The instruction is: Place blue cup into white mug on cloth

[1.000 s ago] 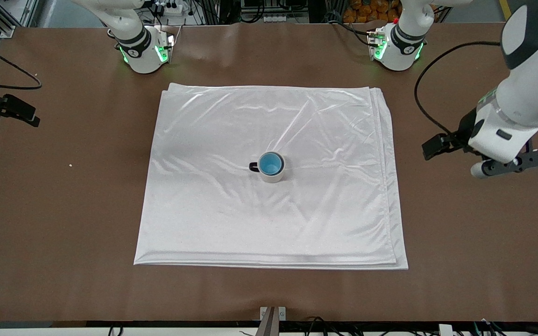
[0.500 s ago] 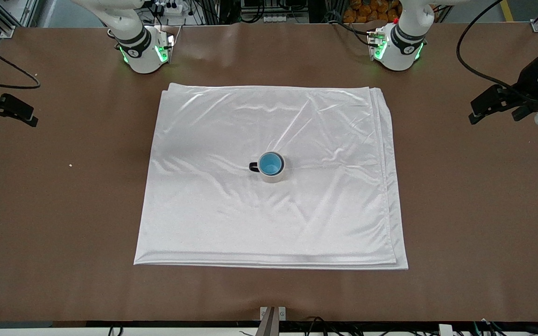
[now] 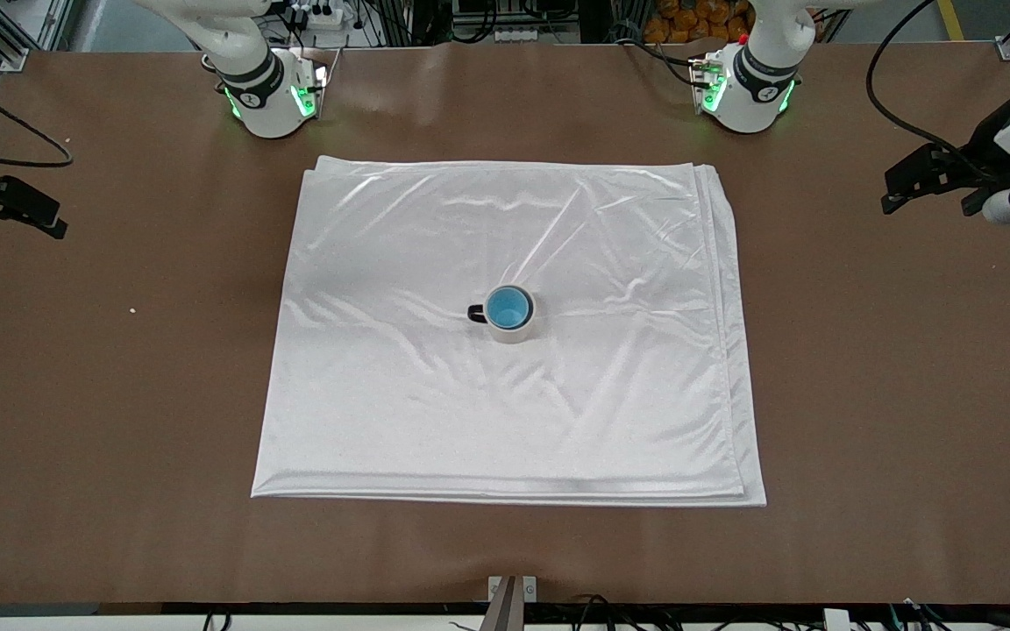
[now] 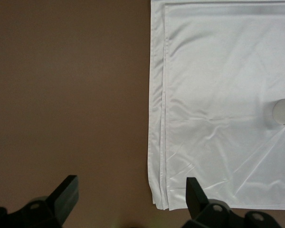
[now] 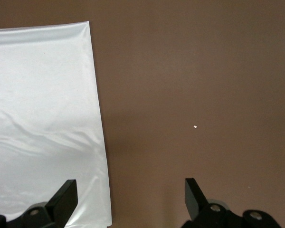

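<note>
Now the blue cup point(image 3: 508, 307) sits inside the white mug point(image 3: 512, 326), so only its bright blue inside shows. The mug stands upright near the middle of the cloth point(image 3: 435, 403), with its small dark handle pointing toward the right arm's end of the table. The cloth is big, white and shiny (it has lots of creases) and lies flat on the brown table point(image 3: 119, 394). Its folded layers show along the edge at the left arm's end.

The left gripper point(image 4: 133, 197) is up in the air over bare table at the left arm's end, well apart from the mug. Its fingers are spread wide with nothing between them. From its wrist view a bit of the mug peeks in at the edge.

The right gripper point(image 5: 130, 194) hangs over bare table beside the cloth at the right arm's end of the table. Its fingers are spread wide too, and they hold nothing. A tiny white crumb point(image 5: 194, 127) lies on the table near it.
</note>
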Motion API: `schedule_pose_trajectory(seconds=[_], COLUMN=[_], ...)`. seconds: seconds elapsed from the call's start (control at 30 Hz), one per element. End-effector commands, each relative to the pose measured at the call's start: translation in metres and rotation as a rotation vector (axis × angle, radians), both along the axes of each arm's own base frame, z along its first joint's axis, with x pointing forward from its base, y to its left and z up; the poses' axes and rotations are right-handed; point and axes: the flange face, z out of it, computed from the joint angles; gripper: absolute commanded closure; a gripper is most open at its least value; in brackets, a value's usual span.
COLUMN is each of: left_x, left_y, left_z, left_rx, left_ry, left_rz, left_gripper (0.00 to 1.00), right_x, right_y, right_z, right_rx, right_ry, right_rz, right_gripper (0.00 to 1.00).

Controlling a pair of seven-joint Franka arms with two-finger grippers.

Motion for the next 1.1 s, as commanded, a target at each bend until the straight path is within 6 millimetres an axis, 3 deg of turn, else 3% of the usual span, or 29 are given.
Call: schedule_pose_trajectory(seconds=[0.0,1.07], left_x=[-0.01,-0.001], left_y=[0.002,0.013], left_z=[0.0,0.001], left_rx=[0.022,0.054], left_ry=[0.001,-0.044], left_rz=[-0.021,-0.011], left_gripper=[0.0,0.0], right_x=[-0.001,0.002], right_y=[0.0,0.003], right_z=[0.001,-0.002], right_rx=[-0.014,-0.014], right_ry=[-0.001,0.002], right_rz=[0.001,0.006], right_gripper=[0.0,0.0])
